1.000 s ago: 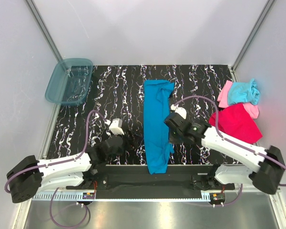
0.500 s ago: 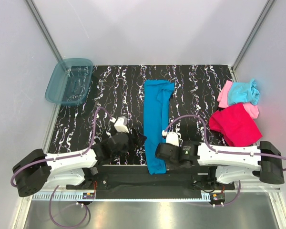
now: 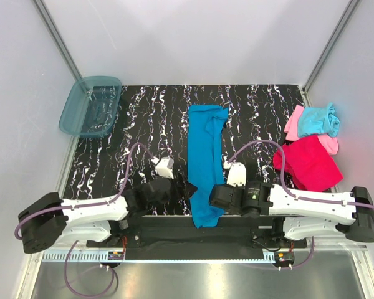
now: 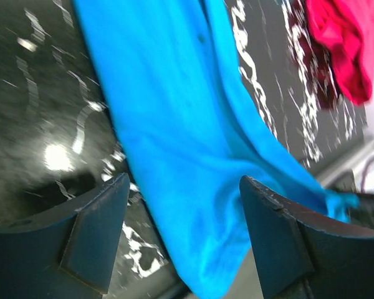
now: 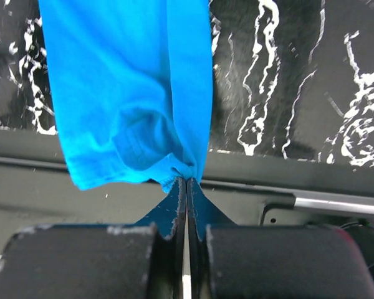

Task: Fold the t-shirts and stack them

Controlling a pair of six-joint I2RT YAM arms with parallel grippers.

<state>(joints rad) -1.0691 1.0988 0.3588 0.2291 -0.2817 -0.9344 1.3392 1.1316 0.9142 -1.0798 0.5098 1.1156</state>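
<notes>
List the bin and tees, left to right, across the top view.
bin → blue tee → red tee. The pink tee and aqua tee lie beyond the red tee and share its span, so they have no clear place in the order.

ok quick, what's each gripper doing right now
left gripper: open, holding nothing, jaws apart by the blue t-shirt.
right gripper: closed, pinching an edge of the blue t-shirt.
</notes>
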